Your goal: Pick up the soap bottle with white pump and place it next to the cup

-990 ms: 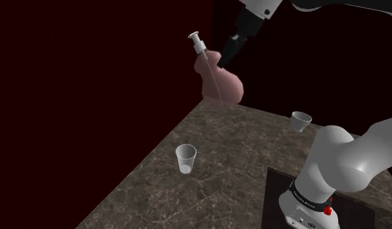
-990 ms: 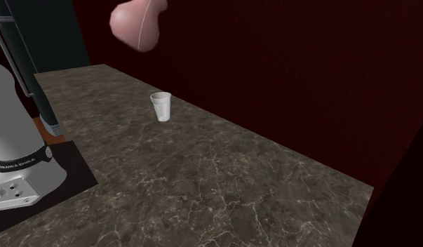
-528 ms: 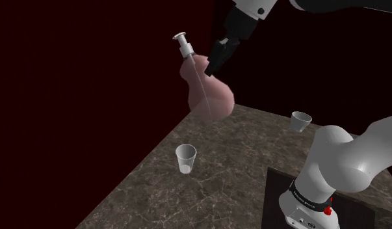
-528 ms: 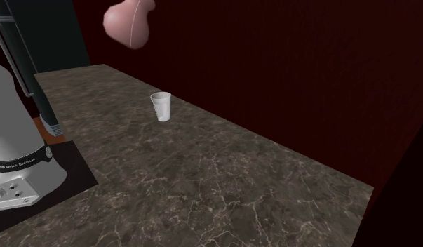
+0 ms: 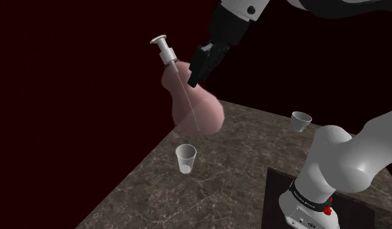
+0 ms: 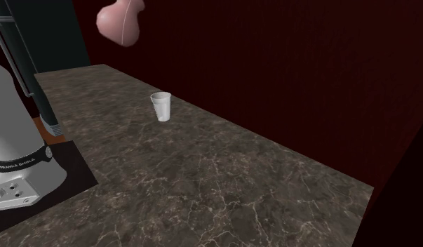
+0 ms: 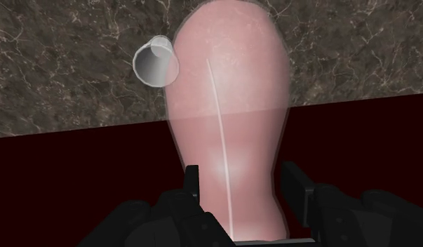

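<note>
A pink, pear-shaped soap bottle [image 5: 194, 107] with a white pump [image 5: 163, 47] hangs tilted in the air, pump pointing up and to the shoulder view's left. My black gripper [image 5: 197, 67] is shut on its narrow neck. In the wrist view both fingers [image 7: 192, 186] clasp the bottle [image 7: 227, 105], with a clear cup [image 7: 156, 62] on the table far below, beside the bottle's wide base. That cup [image 5: 186, 159] stands upright near the table's edge, just under the bottle. In the second exterior view the bottle [image 6: 118, 21] floats high above and behind the cup [image 6: 160, 107].
A second clear cup [image 5: 301, 121] stands further back on the dark marble table [image 5: 240, 162]. My white base [image 5: 305, 205] sits on a black mat at the shoulder view's lower right. Dark red walls close in behind the table's edges.
The gripper has carried the bottle toward the shoulder view's left and slightly down, from over the table's far corner to above the near cup. The grip stays shut.
</note>
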Robot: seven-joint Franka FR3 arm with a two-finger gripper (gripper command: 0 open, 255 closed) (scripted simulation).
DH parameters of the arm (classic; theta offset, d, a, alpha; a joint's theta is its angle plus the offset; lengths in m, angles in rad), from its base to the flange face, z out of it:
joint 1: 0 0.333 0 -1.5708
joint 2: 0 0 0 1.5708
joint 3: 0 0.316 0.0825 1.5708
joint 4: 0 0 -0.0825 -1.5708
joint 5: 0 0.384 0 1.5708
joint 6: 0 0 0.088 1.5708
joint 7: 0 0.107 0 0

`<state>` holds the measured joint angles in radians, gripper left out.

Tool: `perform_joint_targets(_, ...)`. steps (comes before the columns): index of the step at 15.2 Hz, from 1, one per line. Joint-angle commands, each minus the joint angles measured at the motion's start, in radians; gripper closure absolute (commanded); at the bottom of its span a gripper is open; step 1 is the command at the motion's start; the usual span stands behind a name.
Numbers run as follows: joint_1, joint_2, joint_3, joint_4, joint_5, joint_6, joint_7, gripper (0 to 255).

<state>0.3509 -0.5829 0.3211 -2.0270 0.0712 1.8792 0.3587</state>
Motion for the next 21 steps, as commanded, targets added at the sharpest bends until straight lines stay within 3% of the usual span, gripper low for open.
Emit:
perform_joint_targets(1,0.003,-0.006,0.008,-0.026,0.003,0.023,0.008,255)
perform_joint_targets(21,0.024,-0.057,0.033,-0.332,0.028,0.278,0.019,255)
